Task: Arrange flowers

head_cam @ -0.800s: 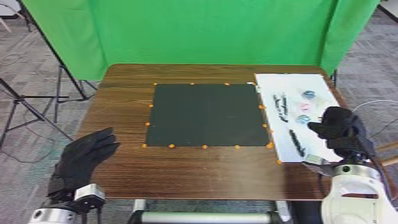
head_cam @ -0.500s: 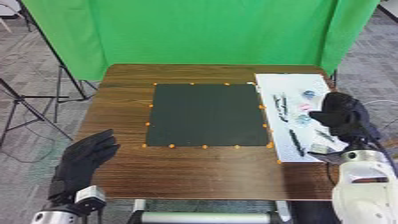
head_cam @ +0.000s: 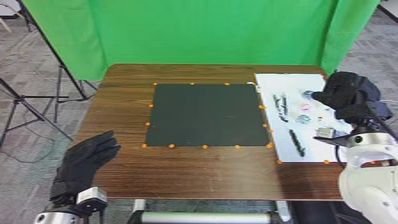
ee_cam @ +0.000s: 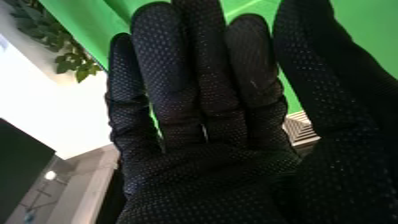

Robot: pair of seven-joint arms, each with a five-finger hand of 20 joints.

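Right robot hand (head_cam: 348, 95) open, over white sheet's (head_cam: 315, 151) edge, pink item (head_cam: 305, 107), dark slender pieces (head_cam: 297, 143), black mat (head_cam: 206, 115), brown surface (head_cam: 178, 172), left robot hand (head_cam: 83, 161) open.

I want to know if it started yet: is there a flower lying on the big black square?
No, the black square has nothing lying on its dark surface inside the orange dots.

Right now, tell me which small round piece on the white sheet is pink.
The middle piece, between the far bluish piece and the near bluish piece; only it is pink.
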